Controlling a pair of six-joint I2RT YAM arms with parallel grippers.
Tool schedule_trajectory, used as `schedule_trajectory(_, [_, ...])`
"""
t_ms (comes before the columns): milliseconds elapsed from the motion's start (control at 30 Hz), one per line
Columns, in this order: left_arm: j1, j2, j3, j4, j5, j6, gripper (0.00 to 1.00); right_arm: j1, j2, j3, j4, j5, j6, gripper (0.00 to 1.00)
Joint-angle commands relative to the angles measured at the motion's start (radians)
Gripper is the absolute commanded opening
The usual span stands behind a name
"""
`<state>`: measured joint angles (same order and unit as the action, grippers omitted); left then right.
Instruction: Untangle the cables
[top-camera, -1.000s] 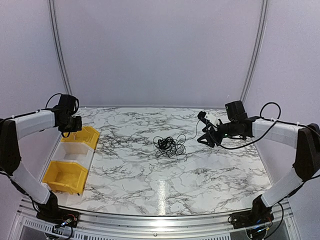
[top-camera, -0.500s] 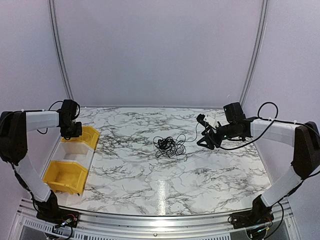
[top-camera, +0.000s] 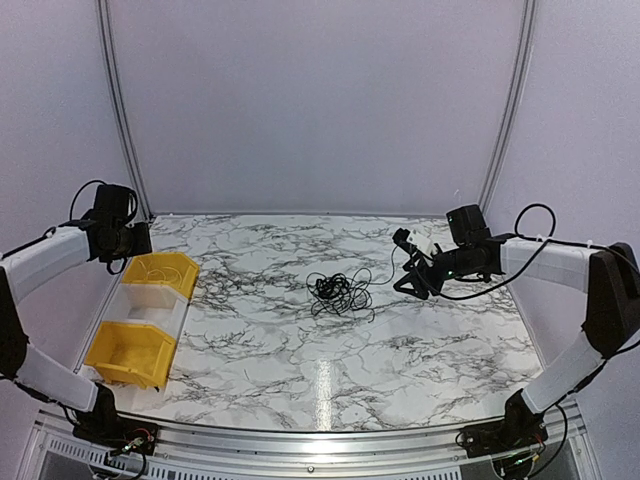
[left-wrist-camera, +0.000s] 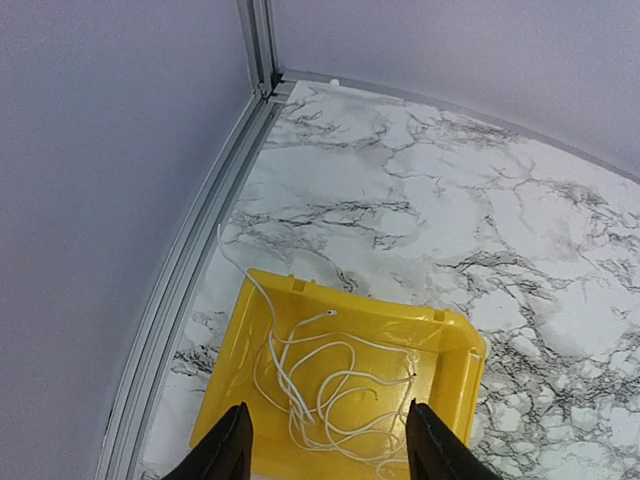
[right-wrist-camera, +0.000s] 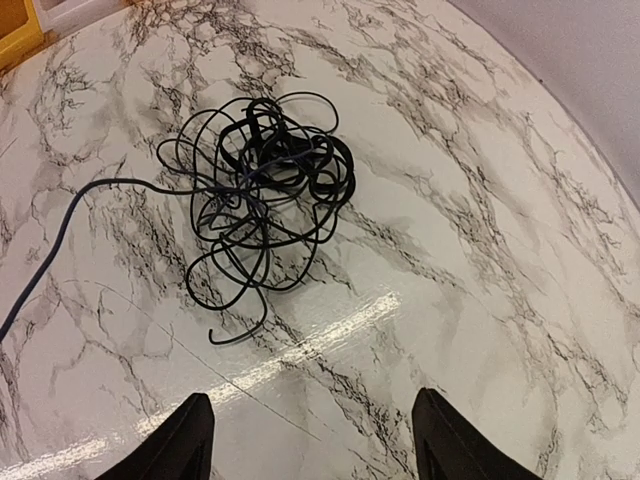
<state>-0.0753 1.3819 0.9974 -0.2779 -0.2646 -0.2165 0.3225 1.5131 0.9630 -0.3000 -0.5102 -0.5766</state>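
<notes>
The cables (top-camera: 340, 293) are a fist-sized bunch of thin black wires lying loose on the marble table, also seen in the right wrist view (right-wrist-camera: 265, 195). One strand (right-wrist-camera: 60, 230) trails right from the bunch. My right gripper (top-camera: 412, 278) hovers to the right of the bunch, apart from it. It is open and empty in its own view (right-wrist-camera: 318, 440). My left gripper (top-camera: 138, 242) is at the far left above the far yellow bin (top-camera: 172, 270). It is also open (left-wrist-camera: 330, 445), with nothing between its fingers. A thin white cord (left-wrist-camera: 340, 390) lies coiled in that bin (left-wrist-camera: 455, 350).
A white bin (top-camera: 150, 305) and a second yellow bin (top-camera: 130, 352) stand in a row with the far bin along the table's left edge. Grey walls close in the table at the back and sides. A metal rail (left-wrist-camera: 190, 280) runs beside the far bin.
My left arm has risen a little over the far yellow bin. The right gripper has shifted only slightly. The black bunch has not moved.
</notes>
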Motion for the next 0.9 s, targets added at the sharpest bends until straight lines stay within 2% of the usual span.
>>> schedule_trajectory(0, [-0.038,-0.090,-0.057,0.120,0.110,0.037,0.55,0.005,0.013,0.039,-0.007,0.005,-0.008,0.68])
schedule_trajectory(133, [-0.245,-0.168,-0.117,0.263,0.244,0.094,0.55,0.006,0.015,0.040,-0.007,0.007,-0.012,0.68])
schedule_trajectory(200, [-0.369,-0.174,-0.117,0.316,0.320,0.101,0.55,0.006,0.014,0.041,-0.009,0.005,-0.012,0.68])
schedule_trajectory(300, [-0.494,-0.164,-0.153,0.453,0.410,0.080,0.54,0.007,0.009,0.041,-0.010,-0.003,-0.013,0.68])
schedule_trajectory(367, [-0.584,-0.134,-0.162,0.544,0.427,0.084,0.54,0.008,0.006,0.042,-0.011,-0.012,-0.010,0.68])
schedule_trajectory(500, [-0.773,0.034,-0.074,0.632,0.386,0.182,0.57,0.010,0.010,0.043,-0.013,-0.018,-0.008,0.68])
schedule_trajectory(667, [-0.899,0.258,0.096,0.659,0.370,0.269,0.63,0.013,0.015,0.048,-0.017,-0.022,-0.003,0.68])
schedule_trajectory(867, [-0.948,0.452,0.280,0.658,0.341,0.291,0.64,0.013,0.005,0.048,-0.018,-0.025,-0.001,0.68])
